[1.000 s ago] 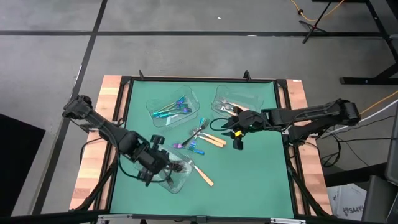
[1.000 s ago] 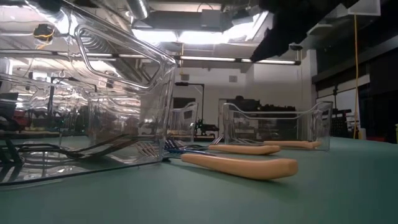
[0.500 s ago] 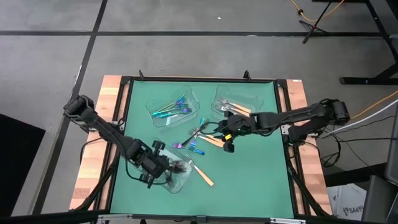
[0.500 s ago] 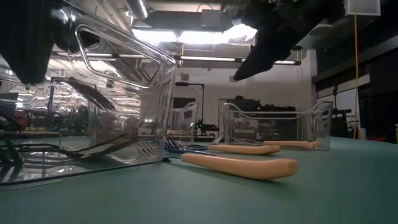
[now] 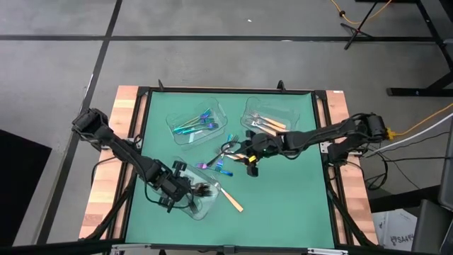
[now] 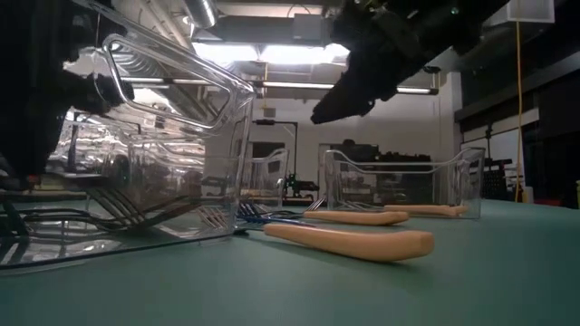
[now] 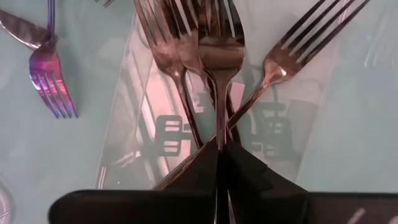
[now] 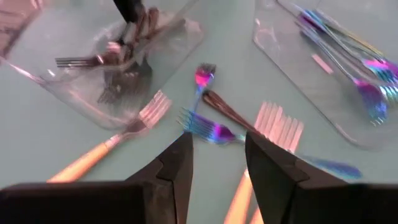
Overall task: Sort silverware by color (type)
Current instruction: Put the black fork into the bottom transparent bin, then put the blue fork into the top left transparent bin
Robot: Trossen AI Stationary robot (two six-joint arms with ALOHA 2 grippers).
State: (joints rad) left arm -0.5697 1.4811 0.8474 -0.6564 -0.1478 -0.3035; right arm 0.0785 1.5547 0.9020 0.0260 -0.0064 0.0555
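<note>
My left gripper reaches down into the clear near-left tray, shut on a dark fork among several dark forks. My right gripper hangs open above the loose silverware at mid-table: an iridescent fork, a dark utensil and an orange-handled fork, all lying across one another on the mat. Another orange-handled fork lies beside the near tray. Iridescent forks lie in the far-left tray, orange-handled ones in the far-right tray. My left gripper pinches the dark fork's handle between its two fingers. The fingers come steeply from above, and the fork runs on ahead of them. Its tined head lies over the other dark forks inside the tray.
Three clear trays stand on the green mat: two at the far side, one near left. The mat's right and near-right parts hold nothing. A black frame and wooden edges border the mat.
My left gripper has sunk into the near-left tray, bringing the dark fork down among the others. My right gripper, still open, has moved toward the table's left and down, from beside the far-right tray to above the loose pile.
</note>
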